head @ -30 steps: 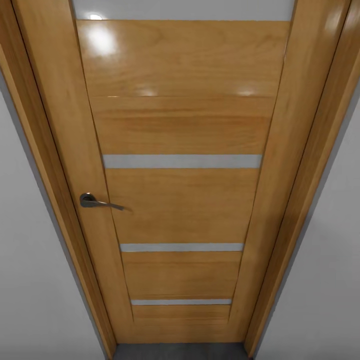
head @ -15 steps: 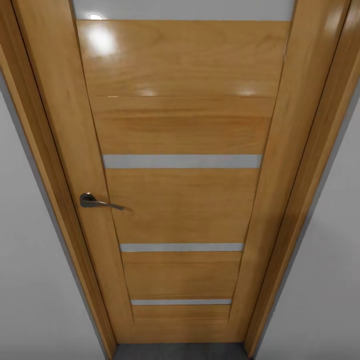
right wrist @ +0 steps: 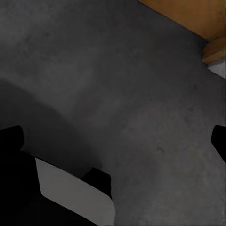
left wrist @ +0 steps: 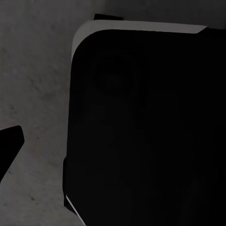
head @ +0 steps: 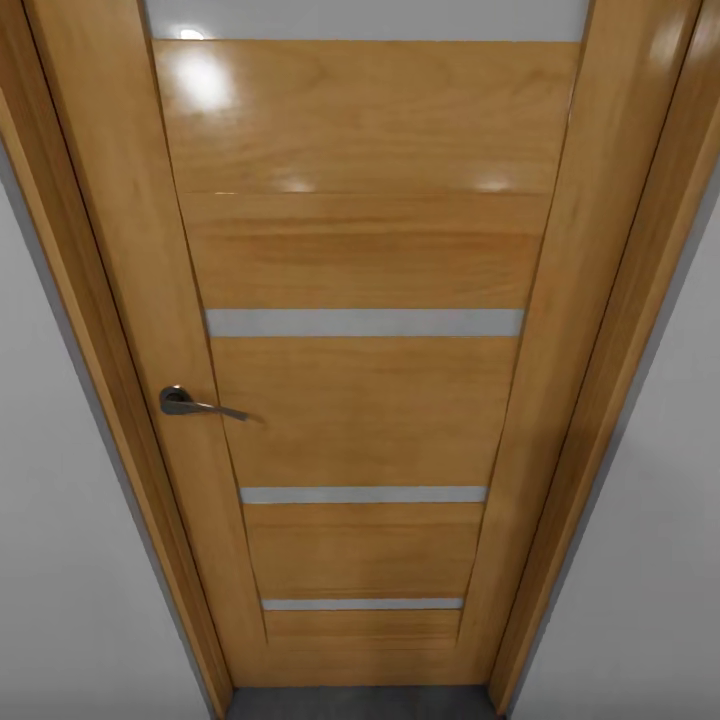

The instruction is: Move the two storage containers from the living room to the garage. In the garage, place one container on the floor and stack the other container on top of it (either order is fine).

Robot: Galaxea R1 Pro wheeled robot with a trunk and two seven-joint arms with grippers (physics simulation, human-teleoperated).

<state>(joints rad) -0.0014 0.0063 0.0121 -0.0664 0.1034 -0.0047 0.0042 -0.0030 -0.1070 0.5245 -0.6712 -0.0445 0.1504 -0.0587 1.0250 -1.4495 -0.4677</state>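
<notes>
Garage floor (right wrist: pixel 117 84); right jaws seemingly apart, empty.

A closed door (head: pixel 365 400) stands ahead, handle (head: pixel 195 403) at its left, walls (head: pixel 60 560) flanking.

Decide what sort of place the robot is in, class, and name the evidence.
Probably a garage or utility room, right at its doorway. A closed oak door with frosted strips and a metal lever handle stands between plain pale grey walls, and the floor is rough dark grey concrete.

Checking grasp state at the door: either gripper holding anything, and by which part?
Nothing held. The right gripper is spread over bare concrete floor. The left gripper's state cannot be told.
</notes>
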